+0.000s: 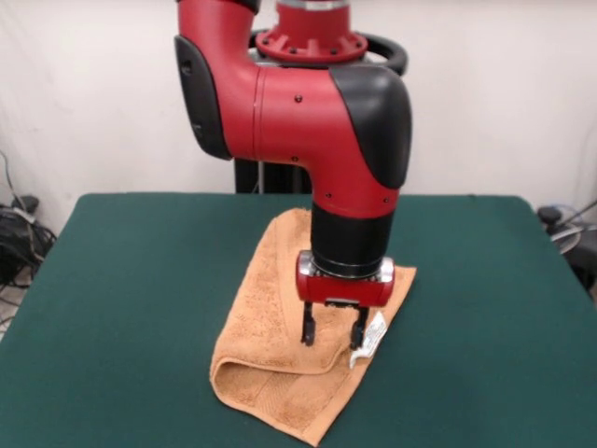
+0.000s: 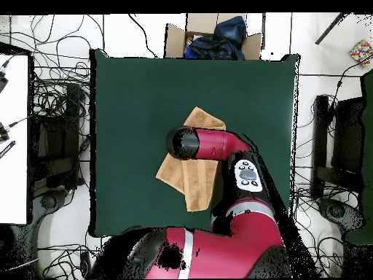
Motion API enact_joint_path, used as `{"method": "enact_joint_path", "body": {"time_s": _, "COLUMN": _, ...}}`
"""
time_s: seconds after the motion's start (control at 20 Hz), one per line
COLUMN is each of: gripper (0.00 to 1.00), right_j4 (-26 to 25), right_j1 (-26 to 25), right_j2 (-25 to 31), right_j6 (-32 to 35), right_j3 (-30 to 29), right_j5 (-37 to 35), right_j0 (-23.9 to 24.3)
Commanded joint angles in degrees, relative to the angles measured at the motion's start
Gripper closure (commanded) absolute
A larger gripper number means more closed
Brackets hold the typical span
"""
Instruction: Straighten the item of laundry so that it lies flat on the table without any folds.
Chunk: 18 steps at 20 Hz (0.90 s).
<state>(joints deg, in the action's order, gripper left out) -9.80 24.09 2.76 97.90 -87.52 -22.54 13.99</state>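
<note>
The orange-tan towel (image 1: 280, 317) lies on the dark green table (image 1: 140, 280), a little near of centre. Its near-left part is folded over, with a rounded fold (image 1: 224, 373) along the near-left edge. A small white tag (image 1: 373, 336) sticks out at its right edge. My gripper (image 1: 332, 336) points straight down over the towel's right half, open, fingertips (image 1: 307, 338) at or just above the cloth, next to the tag. In the overhead view the towel (image 2: 191, 186) lies mid-table (image 2: 131, 95), and the arm (image 2: 207, 143) hides the gripper.
A cardboard box (image 2: 175, 38) with dark blue cloth stands past the table's far edge in the overhead view. Cables and equipment (image 2: 55, 146) lie on the floor round the table. The robot pedestal (image 1: 270, 177) stands at the table's far side.
</note>
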Motion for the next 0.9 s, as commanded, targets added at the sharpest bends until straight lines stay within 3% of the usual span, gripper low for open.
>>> {"method": "enact_joint_path", "body": {"time_s": 0.05, "gripper": 0.00, "right_j4": -0.8, "right_j1": -1.6, "right_j2": 0.7, "right_j6": 6.0, "right_j3": 0.4, "right_j5": -1.6, "right_j0": -2.3}}
{"method": "enact_joint_path", "body": {"time_s": 0.4, "gripper": 0.00, "right_j4": -0.7, "right_j1": -1.2, "right_j2": 1.1, "right_j6": 6.2, "right_j3": -1.0, "right_j5": 0.1, "right_j0": -2.0}}
{"method": "enact_joint_path", "body": {"time_s": 0.45, "gripper": 1.00, "right_j4": -0.6, "right_j1": -1.2, "right_j2": 1.2, "right_j6": 6.6, "right_j3": -1.4, "right_j5": 0.6, "right_j0": -1.9}}
{"method": "enact_joint_path", "body": {"time_s": 0.9, "gripper": 1.00, "right_j4": -0.6, "right_j1": -1.2, "right_j2": 0.8, "right_j6": 6.1, "right_j3": -1.1, "right_j5": -1.2, "right_j0": -2.0}}
